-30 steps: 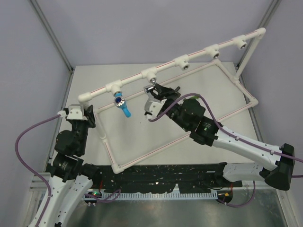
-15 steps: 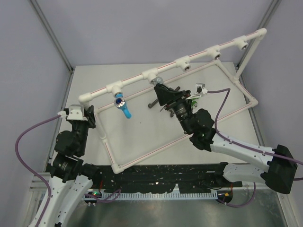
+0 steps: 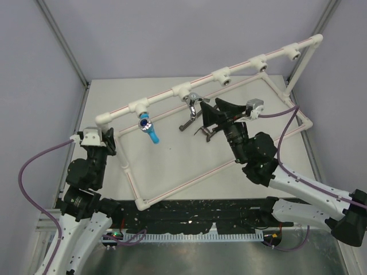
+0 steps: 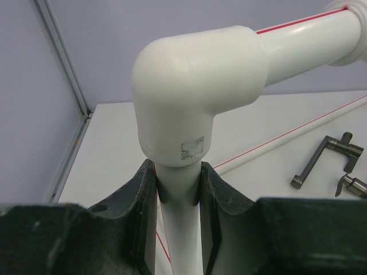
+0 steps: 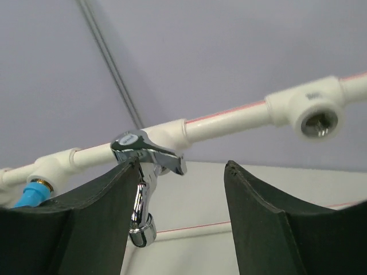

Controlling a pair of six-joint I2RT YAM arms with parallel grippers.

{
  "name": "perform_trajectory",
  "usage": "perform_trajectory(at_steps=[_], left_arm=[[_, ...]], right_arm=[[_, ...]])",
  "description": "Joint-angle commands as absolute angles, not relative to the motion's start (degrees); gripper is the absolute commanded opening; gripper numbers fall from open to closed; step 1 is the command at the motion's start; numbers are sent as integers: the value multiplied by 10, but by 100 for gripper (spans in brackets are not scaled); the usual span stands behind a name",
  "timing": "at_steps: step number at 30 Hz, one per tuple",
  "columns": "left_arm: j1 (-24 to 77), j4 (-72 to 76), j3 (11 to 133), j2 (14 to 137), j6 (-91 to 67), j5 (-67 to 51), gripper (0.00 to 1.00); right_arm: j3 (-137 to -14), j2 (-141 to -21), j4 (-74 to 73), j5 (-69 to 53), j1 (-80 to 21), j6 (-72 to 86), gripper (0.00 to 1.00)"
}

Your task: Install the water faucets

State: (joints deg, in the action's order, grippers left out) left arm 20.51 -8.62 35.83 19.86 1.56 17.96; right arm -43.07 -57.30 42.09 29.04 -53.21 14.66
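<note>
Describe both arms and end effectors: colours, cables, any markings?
Both arms match: white shell links between black motor joints, left arm, right arm. A purple cable loops loosely along each. The left end effector and right end effector have dark, matte, wedge-shaped fingers. No markings are legible.

You see the pipe frame [image 4: 195,74] in smooth white plastic with a soft sheen. The chrome faucet [image 5: 141,201] is polished metal, mirror-bright. The blue faucet [image 3: 151,134] looks like glossy plastic, though from so far you cannot be sure. The dark faucets [image 4: 312,164] are dull, matt metal. The tabletop [image 3: 172,154] is matt and pale. The left pincer [image 4: 178,195] is dark matt plastic, slightly grainy.
</note>
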Motion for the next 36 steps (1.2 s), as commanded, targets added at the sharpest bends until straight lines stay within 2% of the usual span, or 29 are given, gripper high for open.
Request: perform_trajectory(at_steps=[1,7,14,19,31,36], left_arm=[[206,-120,356,199,36,174,0],[206,-120,357,200,36,174,0],[206,-120,356,201,35,175,0],[206,-120,355,202,35,174,0],[206,-120,355,204,36,173,0],[206,-120,354,204,36,173,0]], right_arm=[[-525,-527,262,156,-533,-243,66],[-590,-516,75,63,-534,-556,70],[-657,-543,-23,11,-540,-666,70],[-673,-569,-79,59,-571,-801,71],[-620,-606,41,191,-586,-1088,83],[-621,-630,58,187,-585,-1115,84]])
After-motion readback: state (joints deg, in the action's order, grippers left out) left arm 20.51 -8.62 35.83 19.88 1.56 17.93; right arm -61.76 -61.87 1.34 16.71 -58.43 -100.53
